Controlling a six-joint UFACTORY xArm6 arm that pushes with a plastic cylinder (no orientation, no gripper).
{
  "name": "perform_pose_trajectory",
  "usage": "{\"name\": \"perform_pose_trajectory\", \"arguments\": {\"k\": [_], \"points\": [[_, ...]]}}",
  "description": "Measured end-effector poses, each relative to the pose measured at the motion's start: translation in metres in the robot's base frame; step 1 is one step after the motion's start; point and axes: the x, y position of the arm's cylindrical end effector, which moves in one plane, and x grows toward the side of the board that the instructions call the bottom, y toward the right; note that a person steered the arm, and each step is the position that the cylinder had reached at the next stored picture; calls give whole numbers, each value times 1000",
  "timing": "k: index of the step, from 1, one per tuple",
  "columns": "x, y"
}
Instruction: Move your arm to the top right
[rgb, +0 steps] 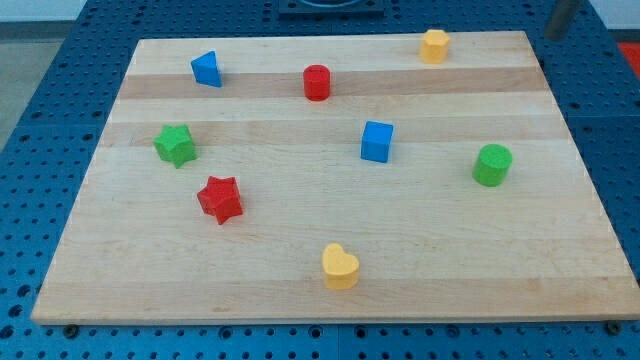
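My tip (553, 37) shows as a dark rod end at the view's top right, just beyond the board's top right corner, over the blue perforated table. It touches no block. The nearest block is a yellow hexagon-like block (434, 46), to the tip's left near the board's top edge. A red cylinder (317, 82) and a blue triangular block (206, 69) lie further left. A blue cube (377, 141) sits mid-board, a green cylinder (492, 165) at the right, a green star (175, 145) and a red star (221, 199) at the left, a yellow heart (340, 267) near the bottom.
The wooden board (300, 300) rests on a blue perforated table (40, 120) that surrounds it on all sides. A dark fixture (330, 6) stands beyond the board's top edge at the middle.
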Motion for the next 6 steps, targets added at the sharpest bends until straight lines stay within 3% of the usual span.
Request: {"name": "perform_pose_trajectory", "arguments": {"k": [4,5,6], "points": [[-2,-2],[-2,-17],[5,-68]]}}
